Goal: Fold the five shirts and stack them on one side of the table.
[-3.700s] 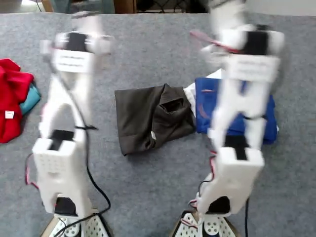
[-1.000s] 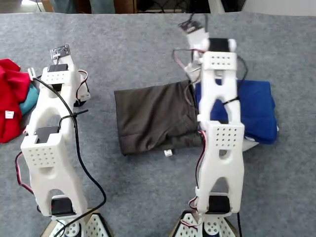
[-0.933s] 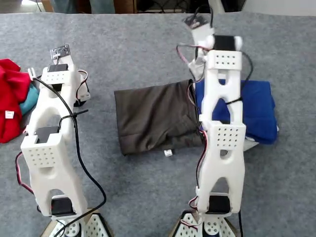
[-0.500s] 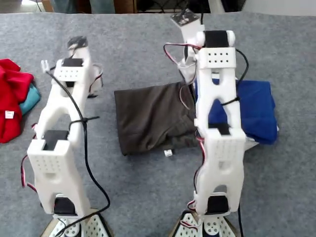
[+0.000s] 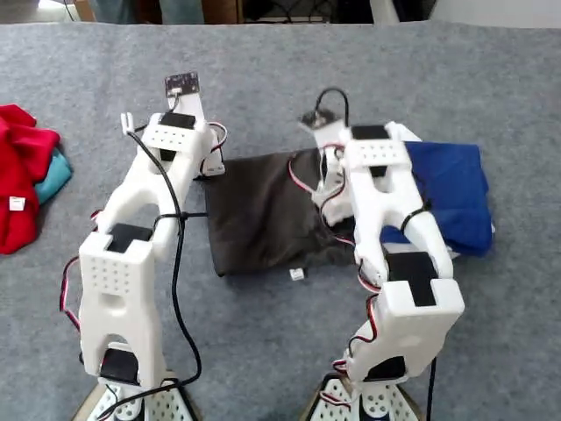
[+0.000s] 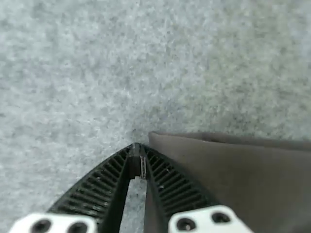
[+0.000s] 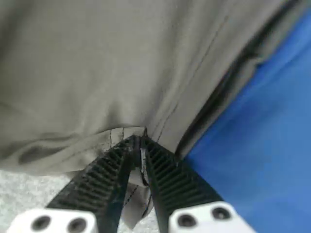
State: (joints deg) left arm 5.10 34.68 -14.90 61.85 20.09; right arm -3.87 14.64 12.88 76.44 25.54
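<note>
A dark brown shirt (image 5: 259,210) lies folded in the table's middle. To its right a folded blue shirt (image 5: 456,197) rests on something white. In the high view the left arm stretches to the brown shirt's far left corner. My left gripper (image 6: 137,156) is shut, its tips touching the edge of that corner (image 6: 160,141); whether cloth is pinched is unclear. The right arm hangs over the seam between the brown and blue shirts. My right gripper (image 7: 138,144) rests, shut, on a bunched hem of the brown shirt (image 7: 97,73), beside the blue shirt (image 7: 262,136).
A crumpled red shirt (image 5: 19,175) lies at the table's left edge with a teal one (image 5: 58,174) under it. A small white tag (image 5: 298,274) sticks out at the brown shirt's near edge. Grey felt (image 5: 263,79) covers the table.
The left arm has come down to the brown shirt's far left corner. The right arm has drawn back and come down onto the brown shirt's right edge.
</note>
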